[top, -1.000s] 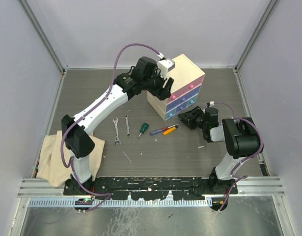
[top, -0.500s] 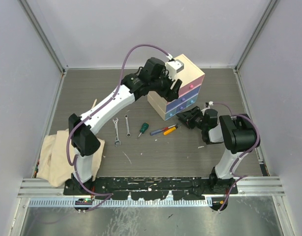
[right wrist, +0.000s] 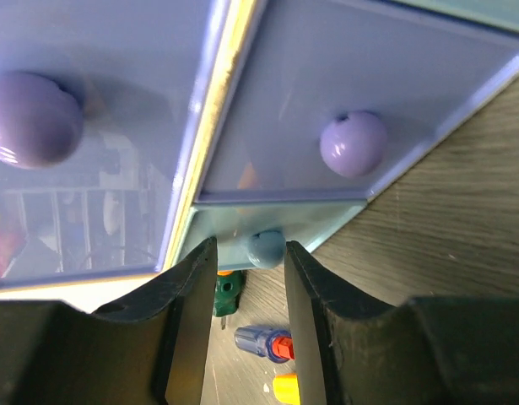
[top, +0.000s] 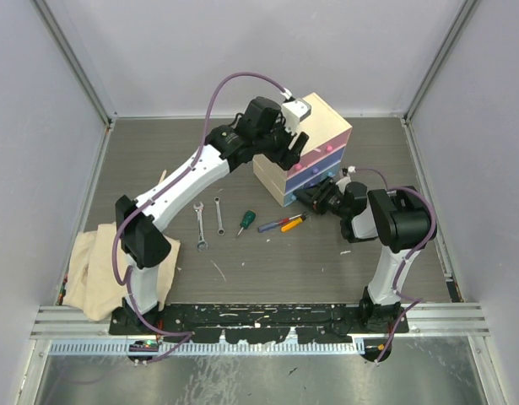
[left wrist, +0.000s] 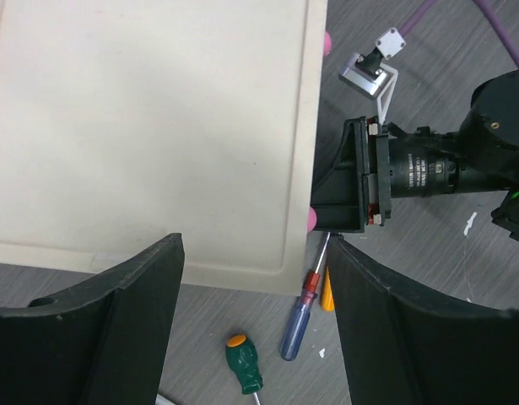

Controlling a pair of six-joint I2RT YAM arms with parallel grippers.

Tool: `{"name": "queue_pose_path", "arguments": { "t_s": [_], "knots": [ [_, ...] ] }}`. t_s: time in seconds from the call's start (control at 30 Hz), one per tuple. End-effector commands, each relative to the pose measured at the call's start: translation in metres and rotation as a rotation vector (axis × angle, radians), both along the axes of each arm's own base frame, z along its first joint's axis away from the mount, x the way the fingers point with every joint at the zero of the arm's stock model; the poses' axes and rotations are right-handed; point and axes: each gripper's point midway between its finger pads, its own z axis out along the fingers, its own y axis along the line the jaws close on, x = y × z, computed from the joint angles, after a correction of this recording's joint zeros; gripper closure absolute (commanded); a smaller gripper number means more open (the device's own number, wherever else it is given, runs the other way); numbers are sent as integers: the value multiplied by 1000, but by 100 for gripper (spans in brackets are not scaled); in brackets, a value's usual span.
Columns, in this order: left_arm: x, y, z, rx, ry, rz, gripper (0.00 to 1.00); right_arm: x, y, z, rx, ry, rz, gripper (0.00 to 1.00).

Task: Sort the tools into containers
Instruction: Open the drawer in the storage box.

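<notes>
Blue knob of the bottom drawer sits between the right gripper's narrowly parted fingertips; whether they pinch it, I cannot tell. The left gripper gapes wide over the cream chest. Two wrenches and three screwdrivers lie on the table.

right gripper moved in to blue drawer knob, left gripper shifted over chest

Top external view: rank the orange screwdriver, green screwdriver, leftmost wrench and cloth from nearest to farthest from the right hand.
1. Orange screwdriver, just left of the right hand.
2. Green screwdriver, farther left.
3. Leftmost wrench, left again.
4. Cloth, far left, near edge.
</notes>
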Motion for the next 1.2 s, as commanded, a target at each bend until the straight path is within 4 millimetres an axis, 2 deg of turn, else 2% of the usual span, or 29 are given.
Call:
{"name": "queue_pose_path", "arguments": {
  "t_s": [0.0,0.33,0.7,0.9,1.17],
  "knots": [
    [8,12,30,-13,-83,35,30,10,7,21,-10,-118,47,57],
    [14,15,14,30,-72,51,30,7,13,4,-34,-80,90,57],
    [15,13,7,41,-59,47,30,8,20,8,-20,-100,118,59],
    [16,13,5,45,-57,48,30,8,25,8,-16,-105,133,56],
    [16,14,3,53,-54,50,31,8,25,8,-8,-114,114,68]
  ]
}}
